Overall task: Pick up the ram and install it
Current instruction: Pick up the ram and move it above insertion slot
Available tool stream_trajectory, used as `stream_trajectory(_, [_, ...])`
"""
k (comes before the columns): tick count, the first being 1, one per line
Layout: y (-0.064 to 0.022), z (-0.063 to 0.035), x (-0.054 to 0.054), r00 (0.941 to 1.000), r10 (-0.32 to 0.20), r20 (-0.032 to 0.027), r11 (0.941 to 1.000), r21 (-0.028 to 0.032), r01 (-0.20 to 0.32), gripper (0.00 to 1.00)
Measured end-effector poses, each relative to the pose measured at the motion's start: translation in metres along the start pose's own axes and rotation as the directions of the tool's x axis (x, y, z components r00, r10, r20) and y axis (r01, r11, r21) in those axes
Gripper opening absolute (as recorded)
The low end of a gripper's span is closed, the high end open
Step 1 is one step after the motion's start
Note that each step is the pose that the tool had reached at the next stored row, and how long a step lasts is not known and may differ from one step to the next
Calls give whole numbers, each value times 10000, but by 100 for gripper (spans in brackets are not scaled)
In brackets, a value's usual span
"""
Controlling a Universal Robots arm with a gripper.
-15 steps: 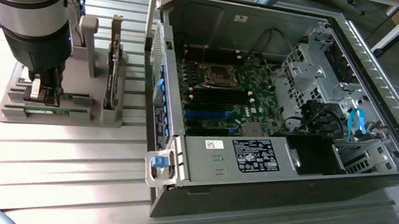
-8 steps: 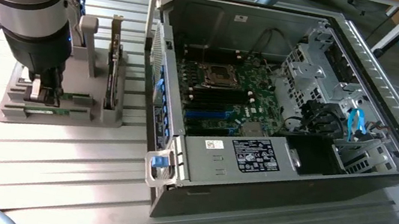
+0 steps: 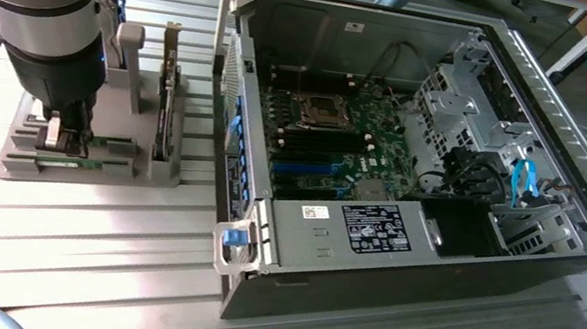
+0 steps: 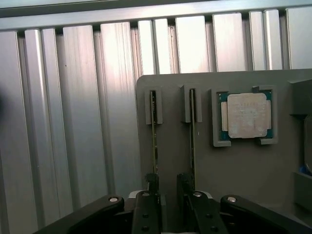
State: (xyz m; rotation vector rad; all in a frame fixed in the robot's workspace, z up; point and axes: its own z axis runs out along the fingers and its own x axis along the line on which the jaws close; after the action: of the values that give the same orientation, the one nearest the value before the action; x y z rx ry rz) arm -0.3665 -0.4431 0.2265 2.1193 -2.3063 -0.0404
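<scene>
Two thin green ram sticks (image 4: 154, 141) (image 4: 192, 141) stand on edge in slots of a grey holder (image 4: 170, 107). My gripper (image 4: 168, 180) is open just above their near ends, with one fingertip (image 4: 152, 181) over the first stick and the other beside the second. Nothing sits in the gap between the fingers. In the exterior view the gripper (image 3: 68, 143) points straight down into the holder (image 3: 125, 172) at the exterior view's left, hiding part of the ram.
A square silver processor (image 4: 246, 114) lies in a pocket of the holder. An upright card (image 3: 169, 99) stands in the holder beside the arm. The open computer case (image 3: 373, 258) lies to the exterior view's right, with memory slots (image 3: 307, 144) on its motherboard.
</scene>
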Motion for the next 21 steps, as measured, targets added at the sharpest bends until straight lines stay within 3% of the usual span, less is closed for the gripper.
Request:
stream_trajectory(14, [-2,2,23,10000,0,2,10000,2,0,30])
stream_trajectory(21, [-3,39,24,10000,-1,5,10000,45,1,30])
